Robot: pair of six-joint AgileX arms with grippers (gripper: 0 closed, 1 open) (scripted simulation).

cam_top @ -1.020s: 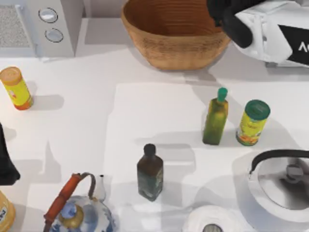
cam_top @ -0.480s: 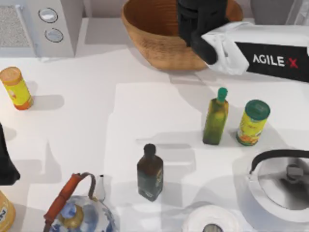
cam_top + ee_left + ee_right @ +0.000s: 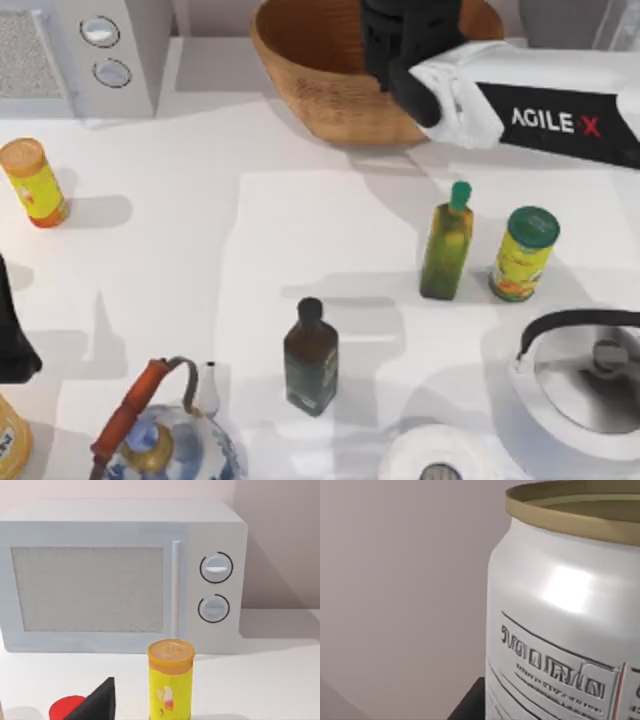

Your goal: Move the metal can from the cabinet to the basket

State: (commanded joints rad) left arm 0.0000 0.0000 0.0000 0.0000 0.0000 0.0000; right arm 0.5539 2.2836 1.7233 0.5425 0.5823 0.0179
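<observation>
My right gripper (image 3: 410, 40) hangs over the right part of the tan wicker basket (image 3: 320, 90) at the back of the table. It is shut on the metal can (image 3: 560, 610), which sits very close in the right wrist view: a pale grey-white side with embossed lettering and a dull gold rim. In the top view the black gripper body hides the can. A strip of the grey cabinet (image 3: 560, 18) shows at the back right corner. My left arm (image 3: 12, 345) stays parked at the table's left edge, and its gripper (image 3: 97, 702) is low in the left wrist view.
A white microwave (image 3: 80, 50) stands at the back left, with an orange-lidded yellow can (image 3: 35, 182) in front of it. A green bottle (image 3: 447, 245), a green-lidded can (image 3: 523, 253), a dark bottle (image 3: 311, 358), a kettle (image 3: 585, 380) and a teapot (image 3: 165, 435) stand nearer the front.
My right arm swung left from the back right corner to above the basket, then shifted slightly further. The left arm and the table objects stayed still.
</observation>
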